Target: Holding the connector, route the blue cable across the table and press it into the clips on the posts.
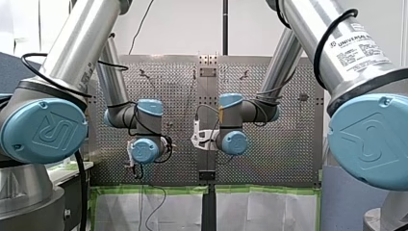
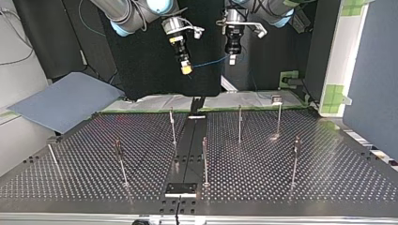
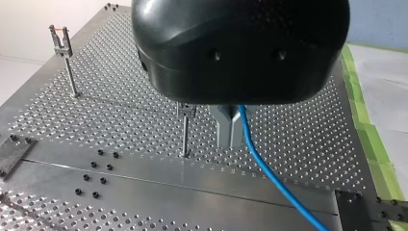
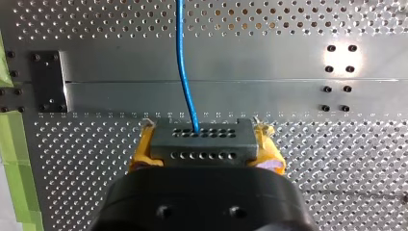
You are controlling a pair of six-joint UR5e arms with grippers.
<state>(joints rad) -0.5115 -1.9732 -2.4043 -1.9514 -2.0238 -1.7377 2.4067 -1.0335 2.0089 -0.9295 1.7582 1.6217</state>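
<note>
Connector point(image 4: 202, 150) sits clamped in right gripper point(image 4: 205, 139) aloft; left gripper point(image 3: 229, 130) beside pinches blue cable point(image 3: 269, 173).

A perforated metal desk point(image 2: 328, 178) fills the top view's foreground. Behind it hangs a black panel point(image 2: 141, 70). A grey-blue board point(image 2: 65, 101) lies at the left beside a white wall point(image 2: 11, 84). In the front view, green tape point(image 1: 154, 189) edges the desk's near side.
</note>
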